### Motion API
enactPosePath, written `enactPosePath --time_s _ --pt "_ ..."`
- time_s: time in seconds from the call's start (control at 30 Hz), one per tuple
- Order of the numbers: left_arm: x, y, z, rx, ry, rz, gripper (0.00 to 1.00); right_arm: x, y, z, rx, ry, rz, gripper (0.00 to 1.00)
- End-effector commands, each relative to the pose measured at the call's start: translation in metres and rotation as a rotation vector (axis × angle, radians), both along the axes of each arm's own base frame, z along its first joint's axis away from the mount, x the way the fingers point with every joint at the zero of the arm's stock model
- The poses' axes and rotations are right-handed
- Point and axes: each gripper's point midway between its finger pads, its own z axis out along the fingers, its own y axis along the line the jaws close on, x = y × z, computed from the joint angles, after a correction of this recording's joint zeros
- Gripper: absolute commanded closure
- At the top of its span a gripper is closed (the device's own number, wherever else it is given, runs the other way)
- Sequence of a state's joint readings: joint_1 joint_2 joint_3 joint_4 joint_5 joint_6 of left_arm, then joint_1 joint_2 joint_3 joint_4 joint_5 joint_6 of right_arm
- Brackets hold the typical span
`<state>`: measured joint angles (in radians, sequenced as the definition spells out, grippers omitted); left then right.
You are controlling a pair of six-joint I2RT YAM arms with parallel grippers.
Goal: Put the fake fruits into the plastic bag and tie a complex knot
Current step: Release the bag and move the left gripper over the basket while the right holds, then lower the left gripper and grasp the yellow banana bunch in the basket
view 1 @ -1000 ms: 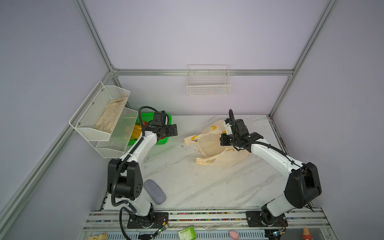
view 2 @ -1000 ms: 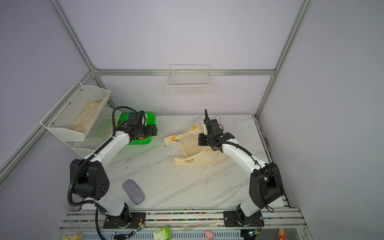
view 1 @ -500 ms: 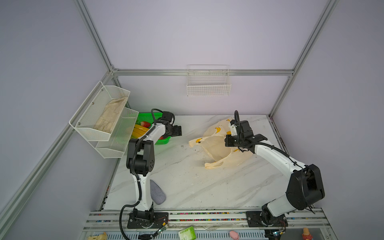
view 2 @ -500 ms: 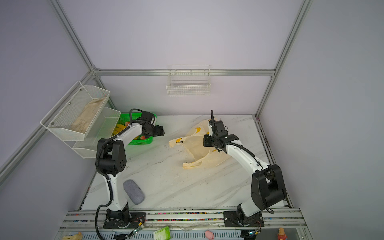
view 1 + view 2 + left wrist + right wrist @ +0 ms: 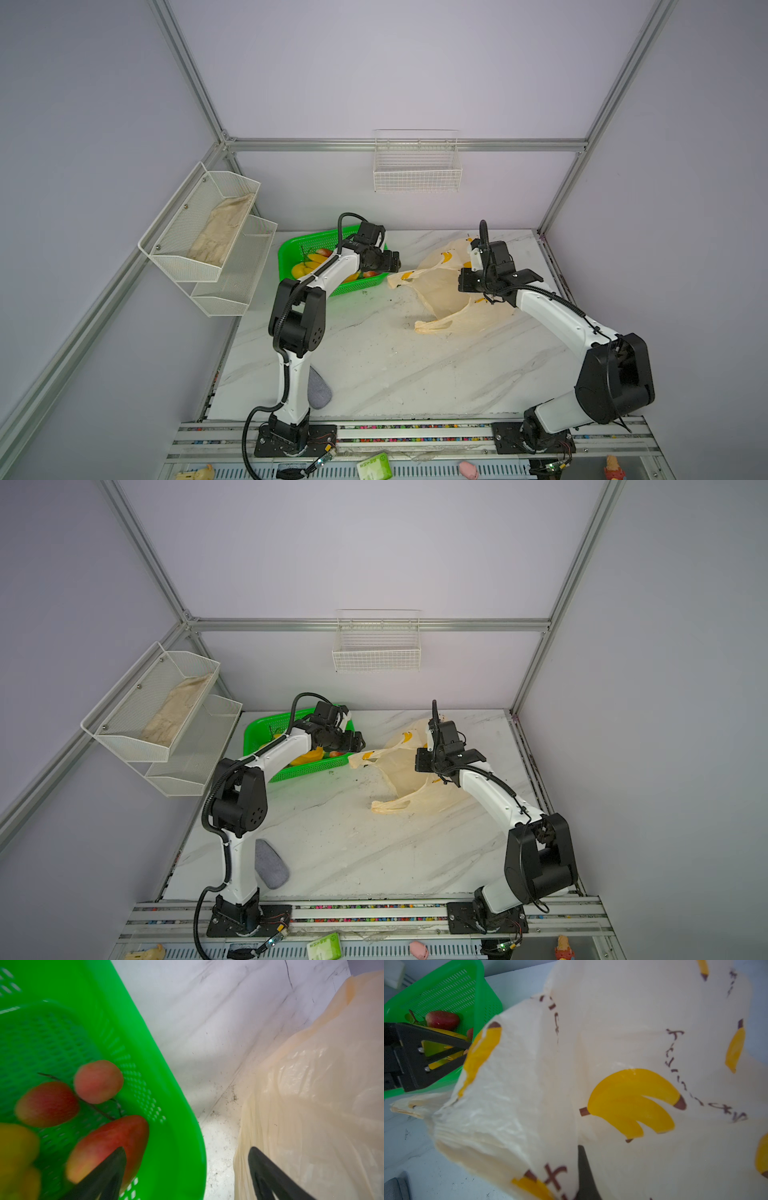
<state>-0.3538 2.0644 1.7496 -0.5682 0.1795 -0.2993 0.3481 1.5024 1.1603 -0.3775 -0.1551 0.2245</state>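
my left tool (image 5: 392,263) is over the green basket's right rim near the plastic bag (image 5: 440,293), spread and empty, while my right tool (image 5: 464,283) pinches the bag's rim above the worktop (image 5: 395,365), so the fake fruits (image 5: 108,1142) i see wait unbagged in the basket.

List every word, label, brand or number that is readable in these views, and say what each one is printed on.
Plastic bag: dark brown lettering runs between the yellow banana prints. It is turned sideways and creased, so it is not legible.
Green packet below the table's front edge: the printing is too small to read.
No other text shows in any view.
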Motion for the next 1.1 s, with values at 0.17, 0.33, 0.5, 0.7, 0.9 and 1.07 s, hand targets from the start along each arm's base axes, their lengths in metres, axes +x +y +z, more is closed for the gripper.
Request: enactPosePath --time_s 0.17,0.33,0.5,0.7,0.9,1.07 --pt "-0.024 0.064 0.094 0.101 -0.272 0.116 0.1 0.003 0.006 0.003 0.01 -0.011 0.035 1.0" --pt "-0.017 0.077 0.076 0.138 -0.201 0.144 0.13 0.004 0.008 0.007 0.02 -0.017 0.043 1.0" --pt "0.0 0.079 0.055 0.195 -0.151 0.163 0.21 0.003 0.009 0.01 0.028 -0.021 0.044 1.0" --pt "0.013 0.081 0.027 0.243 -0.086 0.172 0.41 0.001 0.009 0.006 0.031 -0.008 0.047 1.0" --pt "0.024 0.08 0.016 0.271 -0.081 0.187 0.56 0.0 0.01 0.003 0.031 -0.001 0.051 1.0" --pt "0.031 0.081 0.012 0.284 -0.083 0.195 0.65 0.0 0.01 0.001 0.029 0.005 0.054 1.0"
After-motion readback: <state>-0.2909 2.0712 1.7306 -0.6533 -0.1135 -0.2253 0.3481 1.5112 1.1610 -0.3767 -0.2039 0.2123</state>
